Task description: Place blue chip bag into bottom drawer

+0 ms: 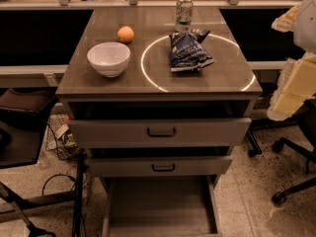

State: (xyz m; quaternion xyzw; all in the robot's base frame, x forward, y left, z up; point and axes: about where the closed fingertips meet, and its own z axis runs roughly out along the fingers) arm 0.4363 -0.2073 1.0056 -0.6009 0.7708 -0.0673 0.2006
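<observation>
The blue chip bag [188, 51] lies crinkled on the grey cabinet top [158, 80], right of centre, inside a bright ring of light. The bottom drawer [160, 206] is pulled out below the two upper drawers, and its flat grey floor is bare. My gripper [292, 90] hangs at the right edge of the view, off the cabinet's right side well above cabinet-top height. It is apart from the bag and holds nothing that I can see.
A white bowl [109, 58] and an orange [125, 34] sit on the left of the top. A green-and-silver soda can [183, 11] stands just behind the bag. The two upper drawers [160, 131] stand slightly out. Office chair legs [286, 181] are at the right, and a dark chair and cables are at the left.
</observation>
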